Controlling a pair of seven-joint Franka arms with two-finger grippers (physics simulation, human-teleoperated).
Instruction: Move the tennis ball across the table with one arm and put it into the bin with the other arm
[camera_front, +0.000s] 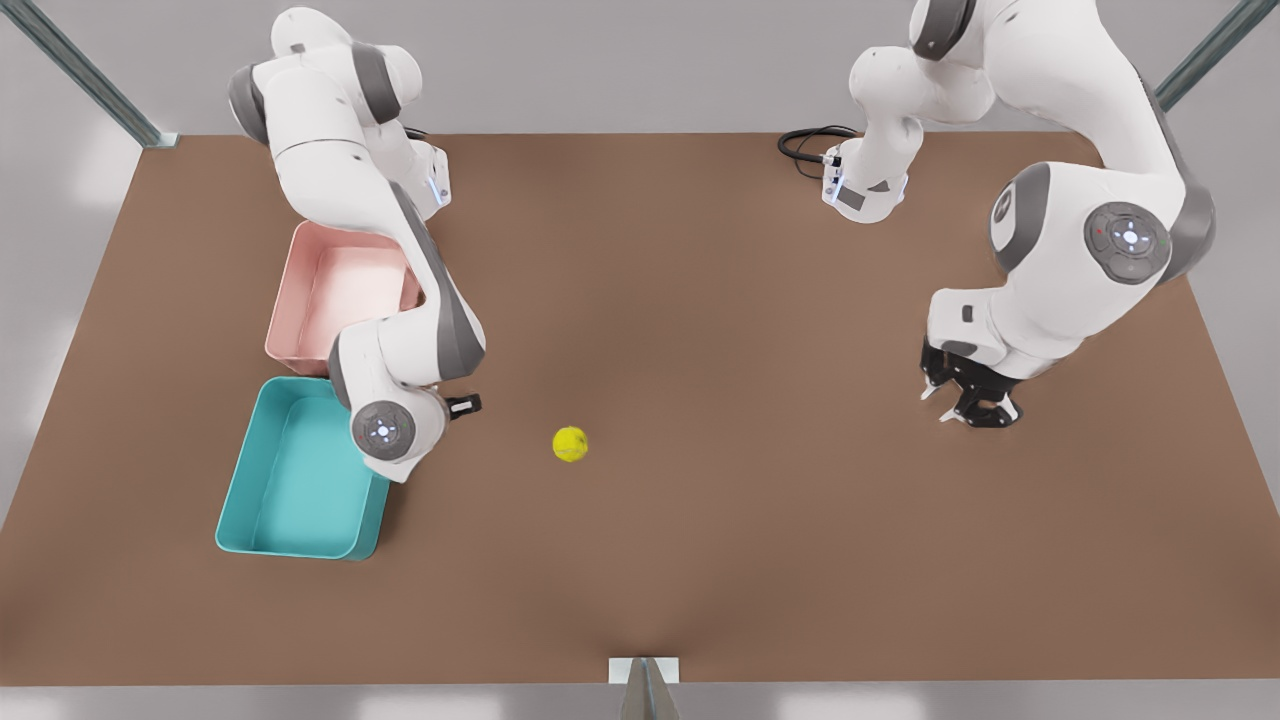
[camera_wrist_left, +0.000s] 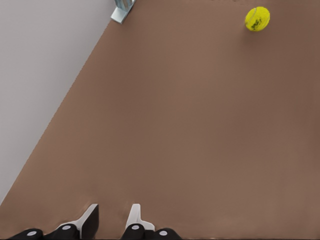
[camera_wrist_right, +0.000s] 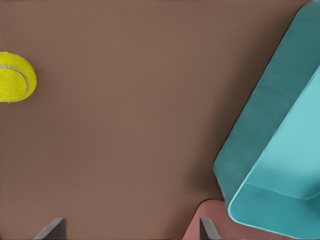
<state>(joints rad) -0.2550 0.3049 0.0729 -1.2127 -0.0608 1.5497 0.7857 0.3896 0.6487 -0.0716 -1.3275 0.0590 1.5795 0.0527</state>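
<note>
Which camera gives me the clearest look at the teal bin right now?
The front view: it shows the teal bin nearly whole, beside the pink bin, with one arm overlapping its far corner. The right wrist view catches just one corner and part of its wall. The left wrist view looks at the table and tennis ball.

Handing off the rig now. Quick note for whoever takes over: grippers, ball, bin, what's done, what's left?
Left gripper: on the front view's right, low over the table, jaws open and empty.
Right gripper: beside the bin on the front view's left, jaws open and empty.
Tennis ball: loose on the table near the middle, closer to the bin than to the left gripper.
Pink tub sits just behind the bin; ignore it.
Done: the ball seems to be across.
Left: right arm picks it up and drops it into the bin.
</note>
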